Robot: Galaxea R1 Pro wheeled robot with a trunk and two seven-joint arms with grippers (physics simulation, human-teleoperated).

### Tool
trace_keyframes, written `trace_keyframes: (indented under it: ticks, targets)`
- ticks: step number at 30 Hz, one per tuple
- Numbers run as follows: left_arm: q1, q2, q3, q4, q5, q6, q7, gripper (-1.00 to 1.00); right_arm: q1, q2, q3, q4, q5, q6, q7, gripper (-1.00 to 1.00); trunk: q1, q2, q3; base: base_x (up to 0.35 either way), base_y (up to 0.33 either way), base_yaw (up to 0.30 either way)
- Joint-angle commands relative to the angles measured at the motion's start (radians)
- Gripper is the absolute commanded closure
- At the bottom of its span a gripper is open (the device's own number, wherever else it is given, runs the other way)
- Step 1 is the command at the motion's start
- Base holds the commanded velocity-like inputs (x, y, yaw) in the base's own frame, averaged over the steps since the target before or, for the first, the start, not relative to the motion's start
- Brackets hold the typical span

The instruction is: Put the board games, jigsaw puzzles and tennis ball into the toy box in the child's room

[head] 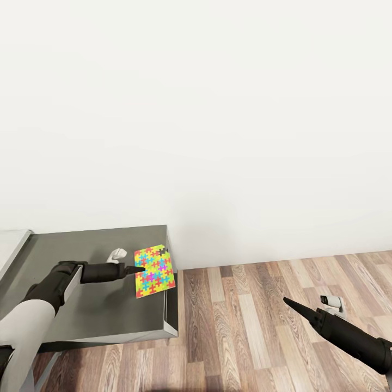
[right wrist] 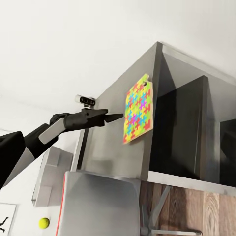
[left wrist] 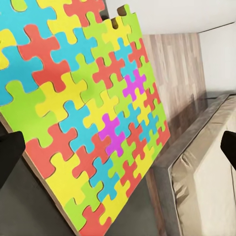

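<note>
A bright multicoloured jigsaw puzzle (head: pixel 154 270) lies flat at the right edge of a dark olive-grey cabinet top (head: pixel 81 305), one corner slightly over the edge. My left gripper (head: pixel 133 268) reaches it from the left, at its left edge. In the left wrist view the puzzle (left wrist: pixel 88 113) lies close ahead and the two dark fingertips (left wrist: pixel 10 157) stand far apart, gripping nothing. The right wrist view takes in the puzzle (right wrist: pixel 137 110), the left gripper (right wrist: pixel 110 117) and, far behind, the tennis ball (right wrist: pixel 44 222). Over the floor hangs my right gripper (head: pixel 288 302), empty.
A pale grey table corner (head: pixel 11 247) shows at the far left. Wood-plank floor (head: pixel 261 316) spreads right of the cabinet below a plain white wall. The cabinet has open dark compartments (right wrist: pixel 182 128). A grey chair (right wrist: pixel 98 196) stands nearby. A beige mattress (left wrist: pixel 206 187) lies beyond the floor.
</note>
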Motion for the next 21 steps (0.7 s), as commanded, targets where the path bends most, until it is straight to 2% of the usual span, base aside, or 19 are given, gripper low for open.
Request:
trace_keyframes:
  ticks: [1,21]
  targets:
    - [-0.001,0.000,0.002,0.000,0.001,0.010,-0.003,-1.00,-0.001,0.000,0.000,0.000,-0.003,0.007,0.001,-1.00,0.001,-0.002,-0.001,0.000,0.000,0.000]
    - [-0.001,-0.014,0.003,0.000,0.003,0.011,-0.005,-1.00,-0.001,-0.001,-0.001,0.000,-0.003,0.007,0.002,-1.00,0.001,-0.002,-0.001,0.000,0.000,0.000]
